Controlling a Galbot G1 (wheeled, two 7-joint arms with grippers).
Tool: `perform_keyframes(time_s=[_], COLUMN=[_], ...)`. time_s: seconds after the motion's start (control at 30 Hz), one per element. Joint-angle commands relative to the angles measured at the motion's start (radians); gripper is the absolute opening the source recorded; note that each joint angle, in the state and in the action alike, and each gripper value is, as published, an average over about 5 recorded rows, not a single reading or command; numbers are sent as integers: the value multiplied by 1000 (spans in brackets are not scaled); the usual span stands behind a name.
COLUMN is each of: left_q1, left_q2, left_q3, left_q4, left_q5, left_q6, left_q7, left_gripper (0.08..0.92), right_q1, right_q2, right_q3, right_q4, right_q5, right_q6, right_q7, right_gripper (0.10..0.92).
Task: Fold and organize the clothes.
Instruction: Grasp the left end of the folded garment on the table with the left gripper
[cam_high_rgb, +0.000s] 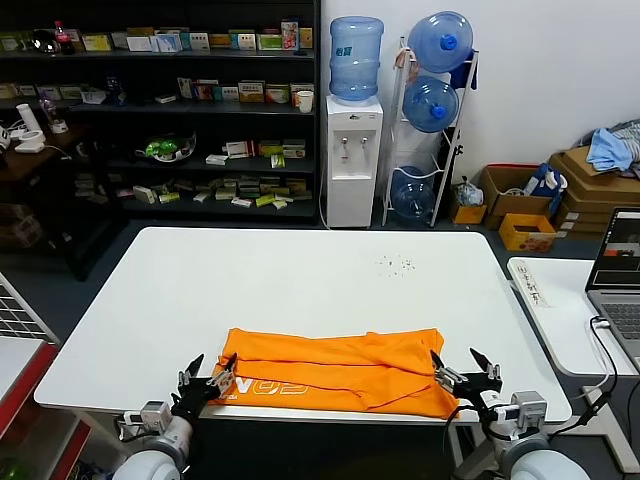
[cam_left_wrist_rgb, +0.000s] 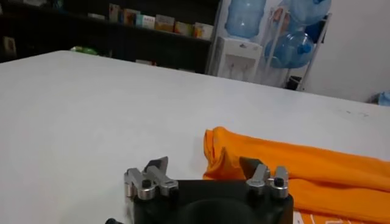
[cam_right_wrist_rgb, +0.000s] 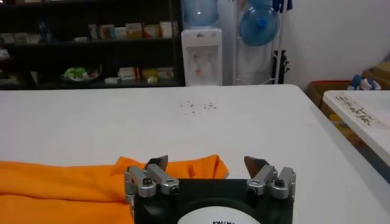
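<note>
The clothes are one bright orange T-shirt (cam_high_rgb: 340, 372), folded into a long band along the near edge of the white table (cam_high_rgb: 300, 280). White lettering (cam_high_rgb: 265, 387) shows on its front strip. My left gripper (cam_high_rgb: 208, 368) sits at the band's left end, open, with nothing between its fingers. In the left wrist view the left gripper (cam_left_wrist_rgb: 204, 165) faces the shirt's bunched end (cam_left_wrist_rgb: 225, 152). My right gripper (cam_high_rgb: 462, 368) is open at the band's right end. In the right wrist view the right gripper (cam_right_wrist_rgb: 207, 162) has the shirt's corner (cam_right_wrist_rgb: 201, 167) just ahead of it, apart from the fingers.
Small dark specks (cam_high_rgb: 398, 264) lie on the far right of the table. A side table with a laptop (cam_high_rgb: 618, 270) stands to the right, and a red-edged white surface to the left. Shelves (cam_high_rgb: 160, 110) and a water dispenser (cam_high_rgb: 353, 150) stand behind.
</note>
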Motion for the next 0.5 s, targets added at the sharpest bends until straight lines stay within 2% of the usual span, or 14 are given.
perform_keyframes(time_s=[0.03, 0.5], left_q1=[-14, -1], left_q2=[-17, -29], left_q3=[10, 23], left_q4=[33, 18], left_q5=[4, 1], left_q6=[-11, -24], left_q7=[0, -1], left_gripper=[706, 299], right_q1=[-11, -9], right_q2=[5, 8], right_q3=[10, 7], right_q4=[2, -1], right_q5=[-6, 2], right_q6=[6, 6], right_q7=[-2, 1], right_gripper=[823, 823])
